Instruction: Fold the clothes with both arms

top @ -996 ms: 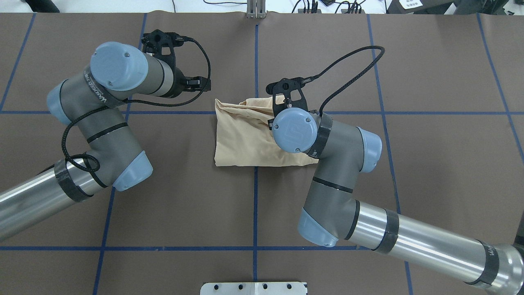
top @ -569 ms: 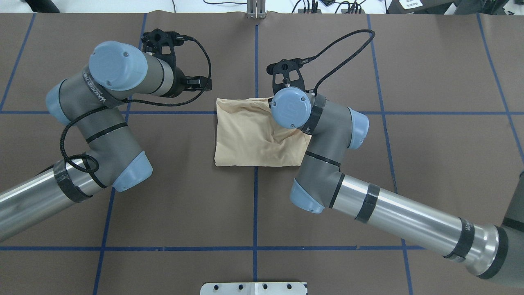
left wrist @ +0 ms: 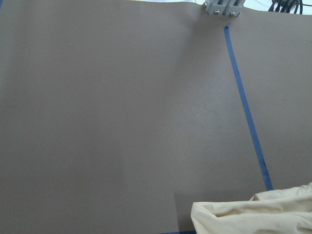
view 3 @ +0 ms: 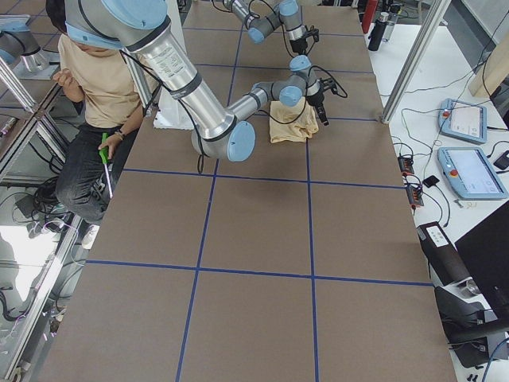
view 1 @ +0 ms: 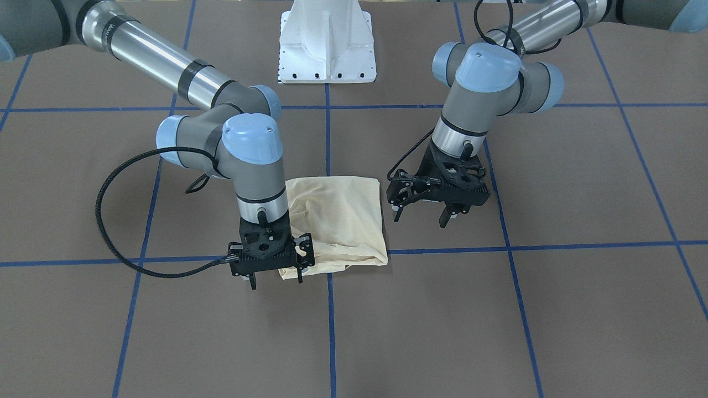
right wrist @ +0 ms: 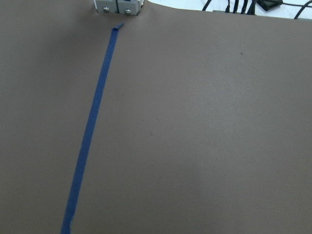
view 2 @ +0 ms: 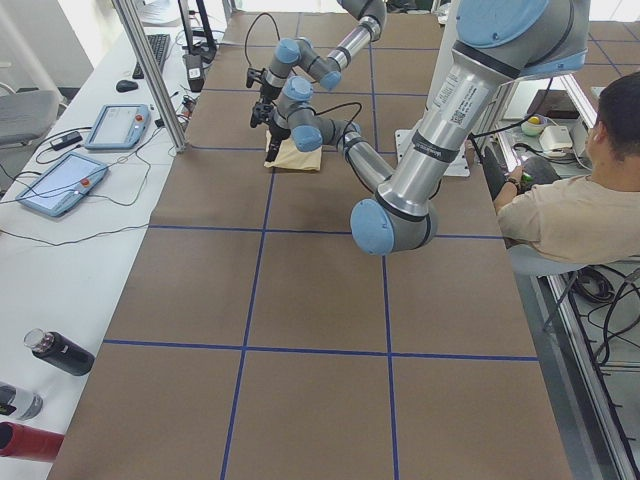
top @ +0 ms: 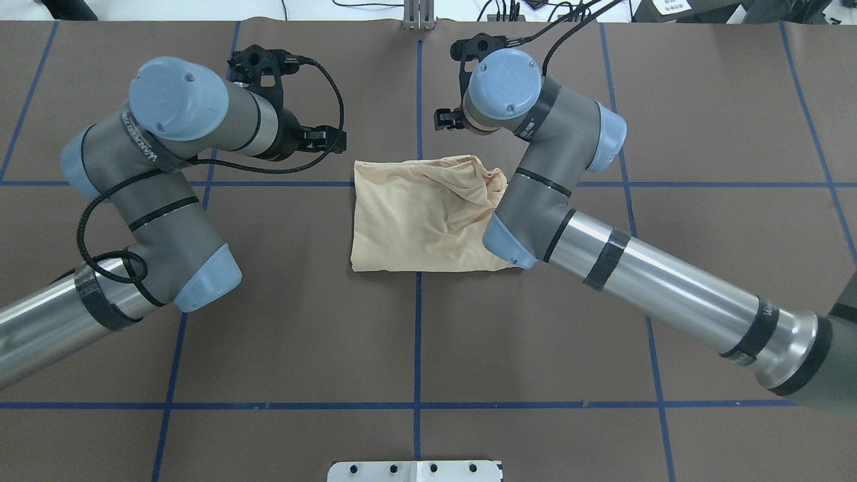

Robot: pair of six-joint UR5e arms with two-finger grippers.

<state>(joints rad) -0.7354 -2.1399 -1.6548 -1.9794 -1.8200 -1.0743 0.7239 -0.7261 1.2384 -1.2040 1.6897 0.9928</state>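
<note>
Shirt (top: 422, 221) lies mid-counter (top: 301, 335), folded to a compact rectangle, print hidden. Its far right corner is bunched. Judged nearly done: that corner wants smoothing, perhaps one more fold. Right fingers (view 1: 299, 275) spread apart, empty, just past the shirt's far edge. Left fingers (view 1: 444, 216) likewise parted, gripping nothing, hovering just beside the shirt's left edge.

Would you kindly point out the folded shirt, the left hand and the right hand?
shirt (top: 415, 221): overhead view, middle of its top layer.
left hand (view 1: 419, 217): front-facing view, between its fingertips.
right hand (view 1: 276, 279): front-facing view, between its fingertips.
</note>
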